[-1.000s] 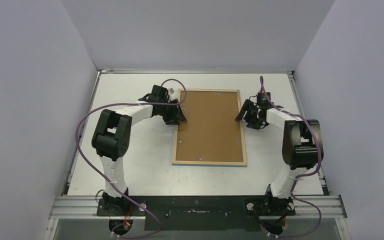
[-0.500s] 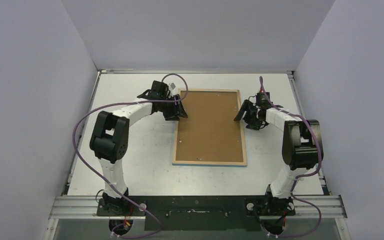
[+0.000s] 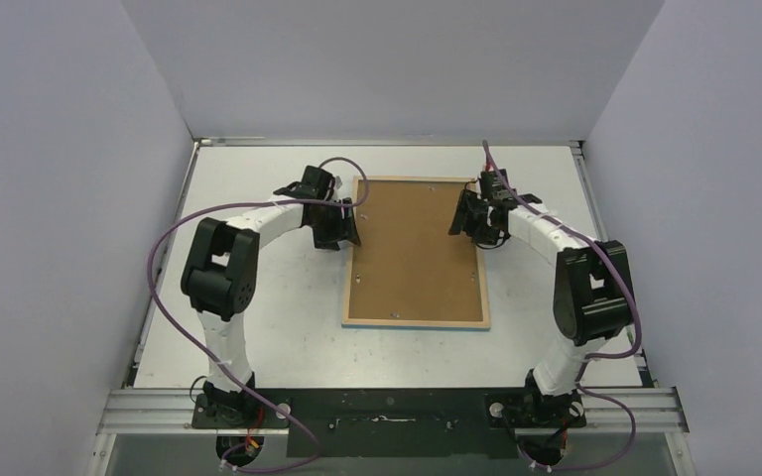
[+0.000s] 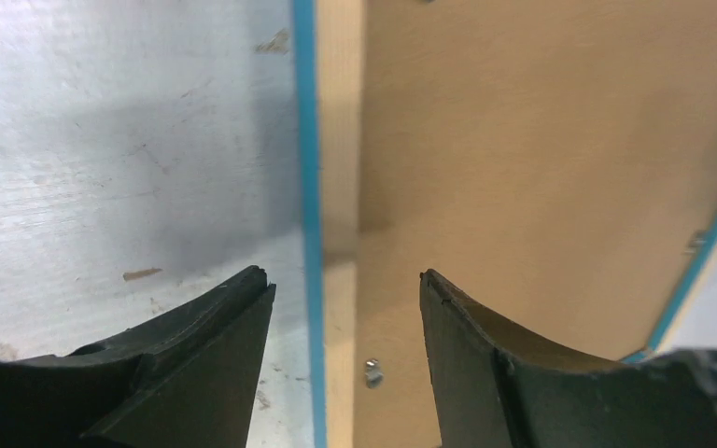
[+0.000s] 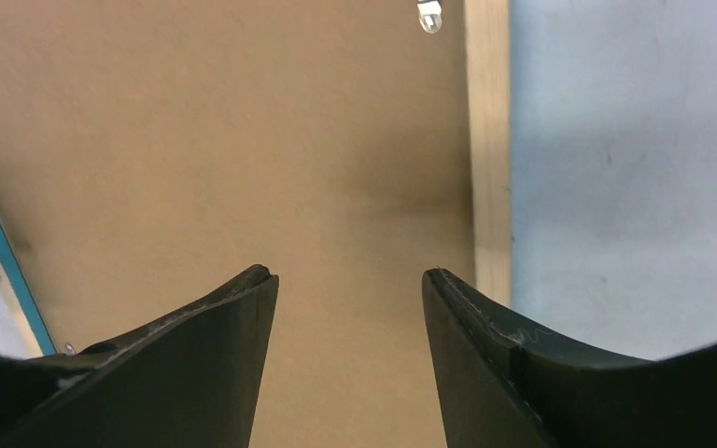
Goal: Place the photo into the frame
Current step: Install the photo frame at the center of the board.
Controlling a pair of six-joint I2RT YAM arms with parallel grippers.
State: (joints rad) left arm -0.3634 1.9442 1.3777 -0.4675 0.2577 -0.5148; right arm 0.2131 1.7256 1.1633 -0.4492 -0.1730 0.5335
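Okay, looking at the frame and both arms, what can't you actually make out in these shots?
- The photo: in no view; whether it lies under the backing board cannot be told.
- Front of the frame: face down, only a blue edge shows in the left wrist view.
- Metal tab: cut by the top edge in the right wrist view, too small from above.
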